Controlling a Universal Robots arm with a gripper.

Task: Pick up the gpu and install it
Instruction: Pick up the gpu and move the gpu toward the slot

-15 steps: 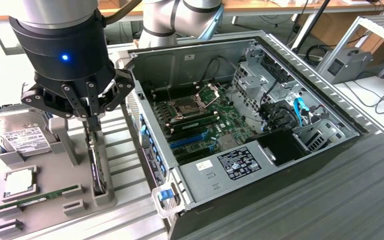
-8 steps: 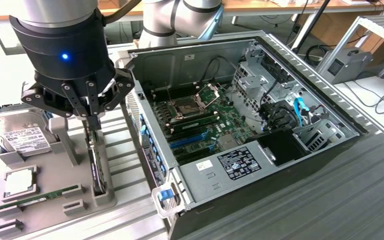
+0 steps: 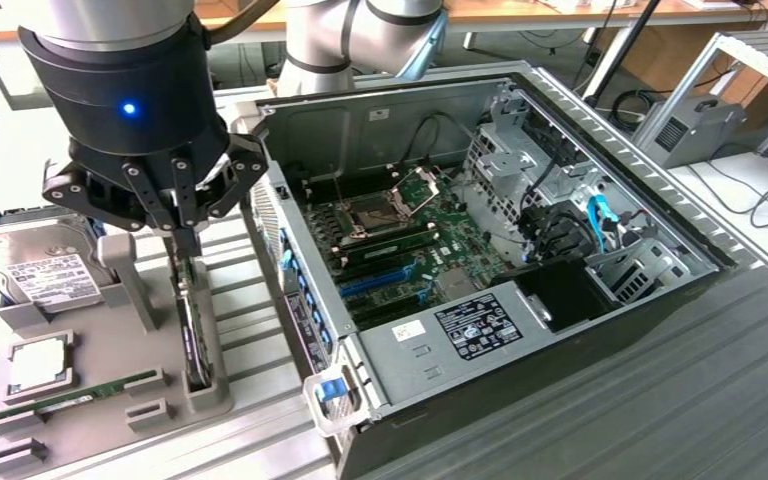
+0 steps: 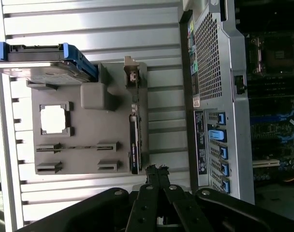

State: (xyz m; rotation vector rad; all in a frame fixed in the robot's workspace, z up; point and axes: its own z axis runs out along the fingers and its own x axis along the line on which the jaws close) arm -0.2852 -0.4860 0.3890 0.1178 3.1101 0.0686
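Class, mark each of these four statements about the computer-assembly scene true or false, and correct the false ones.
1. The graphics card stands on edge in the gray holder. True.
2. The computer case is closed up. False: its side is open and the motherboard shows.
3. The tool is shut, just above the graphics card. True.
4. The hard drive sits inside the computer case. False: it rests on the gray holder, outside the case.

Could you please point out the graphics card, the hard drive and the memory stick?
Graphics card (image 3: 197, 335): exterior view, on its black top edge.
Hard drive (image 3: 40, 268): exterior view, on its white label.
Memory stick (image 3: 91, 392): exterior view, on its green middle.
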